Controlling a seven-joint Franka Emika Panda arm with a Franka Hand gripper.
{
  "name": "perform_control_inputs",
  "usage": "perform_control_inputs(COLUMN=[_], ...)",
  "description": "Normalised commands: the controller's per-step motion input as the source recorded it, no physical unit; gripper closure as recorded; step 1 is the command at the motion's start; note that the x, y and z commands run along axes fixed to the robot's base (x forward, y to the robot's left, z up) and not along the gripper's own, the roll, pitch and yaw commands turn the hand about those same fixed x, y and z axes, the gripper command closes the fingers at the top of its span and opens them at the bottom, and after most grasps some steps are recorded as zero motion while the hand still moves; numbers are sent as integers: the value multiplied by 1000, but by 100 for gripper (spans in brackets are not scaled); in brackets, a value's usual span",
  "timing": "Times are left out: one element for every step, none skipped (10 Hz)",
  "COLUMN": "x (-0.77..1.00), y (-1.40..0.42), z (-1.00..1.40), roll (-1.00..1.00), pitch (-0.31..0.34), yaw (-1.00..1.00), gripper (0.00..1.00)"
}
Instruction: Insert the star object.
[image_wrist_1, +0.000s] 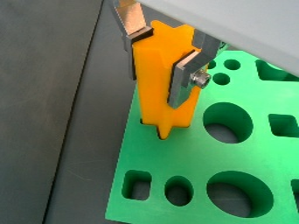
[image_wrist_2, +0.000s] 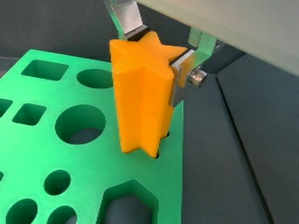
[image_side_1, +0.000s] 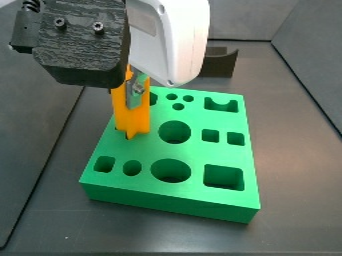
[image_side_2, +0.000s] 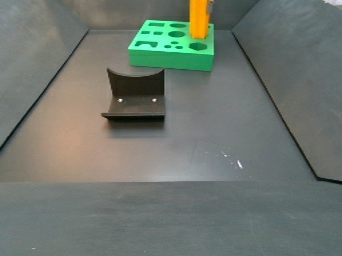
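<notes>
While clamped on the star object, the pincer holds it upright — lower end entering a hole near the green block's edge | fixture — 7 o'clock of block, well apart.

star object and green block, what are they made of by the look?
Star object, held between the gripper fingers over the green block: probably plastic, matte orange, uniform colour, soft sheen. Green block: likely plastic too, matte, evenly coloured, crisp hole edges. Possibly 3D-printed; layer lines not resolvable.
</notes>
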Motion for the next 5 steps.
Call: perform_control_inputs(x=[-229, -314, 0, 0, 0], y=[134, 0, 0, 0, 0], z=[-403, -109, 0, 0, 0], roll=[79, -61, -7, 13, 0], pitch=[-76, -116, 0, 0, 0], yaw=[826, 266, 0, 0, 0], gripper=[100, 100, 100, 100, 100])
